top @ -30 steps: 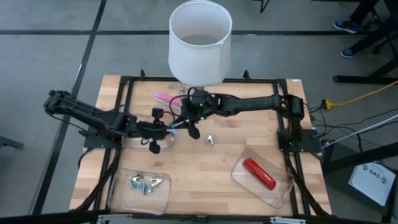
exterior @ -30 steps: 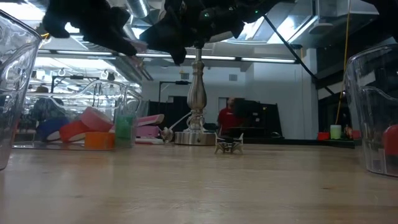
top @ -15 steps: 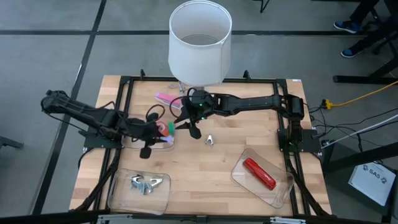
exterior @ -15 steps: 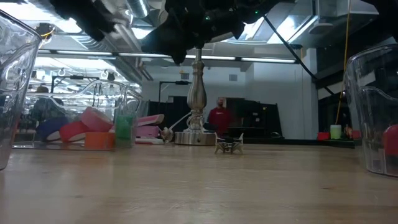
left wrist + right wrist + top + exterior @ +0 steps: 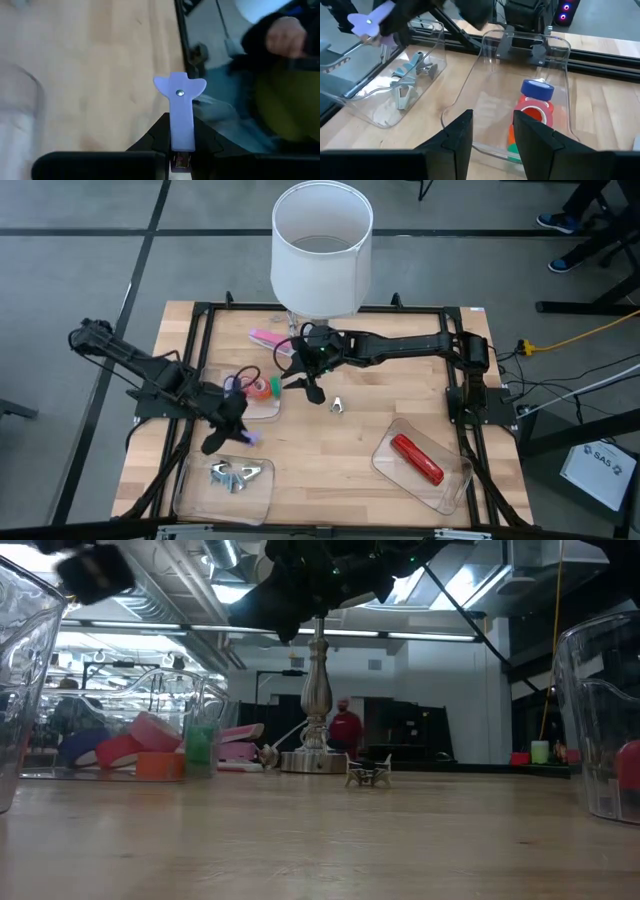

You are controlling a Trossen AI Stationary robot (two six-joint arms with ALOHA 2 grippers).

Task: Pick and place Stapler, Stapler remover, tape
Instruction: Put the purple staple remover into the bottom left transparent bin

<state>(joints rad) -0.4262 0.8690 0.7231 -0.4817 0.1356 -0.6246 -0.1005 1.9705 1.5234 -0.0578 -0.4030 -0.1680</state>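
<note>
Lamp base [image 5: 317,755] stands behind the lone staple remover [image 5: 367,773].

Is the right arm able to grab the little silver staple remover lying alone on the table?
Probably yes. The right gripper hangs open beside the staple remover, with bare table around it and nothing between them.

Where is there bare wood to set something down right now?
Front centre, between the remover tray and the stapler tray, is bare. So is the wood between the loose remover and the right frame rail. Crowded: around the tape tray, with the pink stapler, the lamp, the open right pincer and the left pincer holding the purple remover.
</note>
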